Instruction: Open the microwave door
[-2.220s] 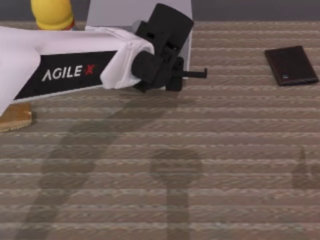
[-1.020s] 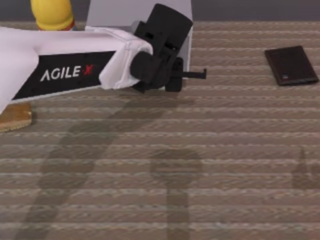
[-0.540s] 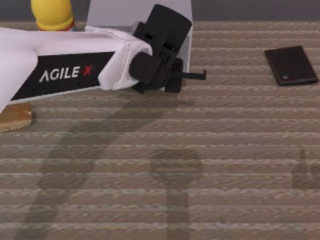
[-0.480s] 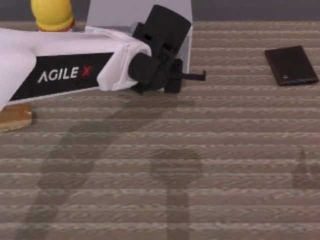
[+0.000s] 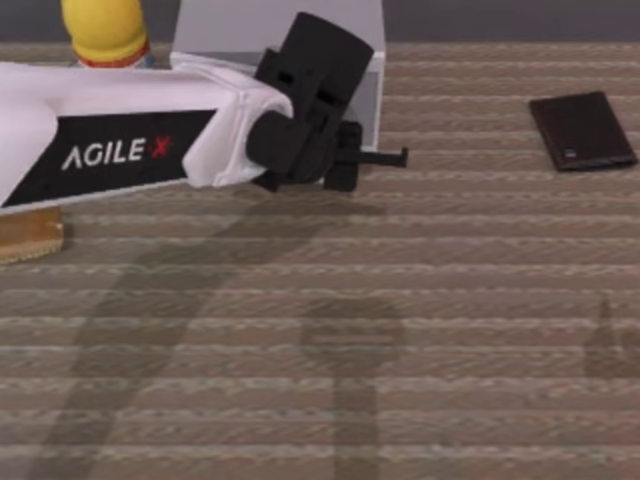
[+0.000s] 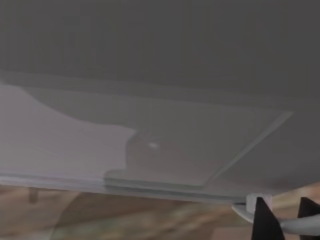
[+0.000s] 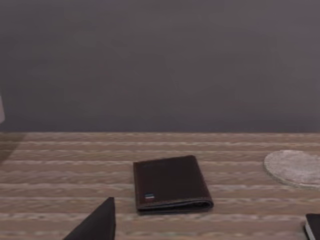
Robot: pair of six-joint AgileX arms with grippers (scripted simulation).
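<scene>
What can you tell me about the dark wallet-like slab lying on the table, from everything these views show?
The dark slab is a flat, folded, wallet-like thing, brownish black with a leathery look and a small light mark near one corner. It lies flat and closed on the striped wooden table, towards the far right of the top view and a little askew. Nothing touches it: the microwave and the left gripper are well off to its left. The right wrist view shows its folded edge and a pale round mat nearby.

hidden: boxy light-grey microwave front, behind left arm | cropped: yellow rounded object, tan wooden block | unclear: left gripper fingers mostly out of view
</scene>
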